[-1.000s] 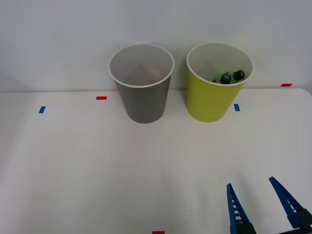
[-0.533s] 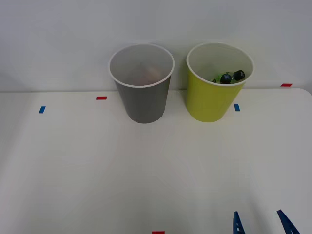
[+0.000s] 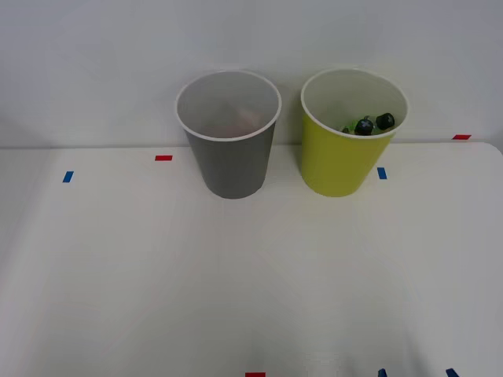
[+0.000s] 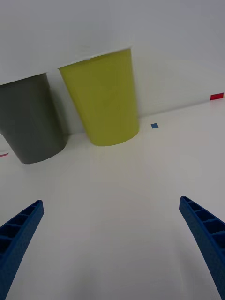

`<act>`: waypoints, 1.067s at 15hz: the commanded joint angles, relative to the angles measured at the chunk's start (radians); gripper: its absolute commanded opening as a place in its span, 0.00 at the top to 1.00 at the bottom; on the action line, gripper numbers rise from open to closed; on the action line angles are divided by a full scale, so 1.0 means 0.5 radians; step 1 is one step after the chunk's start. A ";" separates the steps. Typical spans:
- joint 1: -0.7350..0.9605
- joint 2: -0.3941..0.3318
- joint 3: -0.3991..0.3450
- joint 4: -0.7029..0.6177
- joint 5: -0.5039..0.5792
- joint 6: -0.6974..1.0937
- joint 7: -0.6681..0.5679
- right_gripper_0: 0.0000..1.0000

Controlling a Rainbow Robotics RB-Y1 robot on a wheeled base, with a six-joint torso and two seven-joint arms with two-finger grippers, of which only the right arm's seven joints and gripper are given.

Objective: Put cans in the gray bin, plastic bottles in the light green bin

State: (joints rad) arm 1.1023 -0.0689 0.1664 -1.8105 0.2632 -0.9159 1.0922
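The plastic bottles (image 3: 369, 123) already lie in the light green bin (image 3: 339, 161), upper right of frame; something reddish shows faintly inside the gray bin (image 3: 230, 165). Your right gripper (image 4: 112, 243) is empty, fingers spread wide. Sorting looks done; nothing left on the desk (image 3: 157, 267) to fetch.

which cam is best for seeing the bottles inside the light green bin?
Front view: it looks down into the light green bin, showing the plastic bottles with black caps against its far inner wall. The right wrist view sees the bin from the side, so its wall hides the contents.
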 commanded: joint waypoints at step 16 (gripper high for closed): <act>0.038 -0.129 -0.017 -0.054 0.044 -0.012 0.018 0.00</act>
State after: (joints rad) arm 1.1213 -0.1331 0.1578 -1.8375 0.2860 -0.9219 1.1010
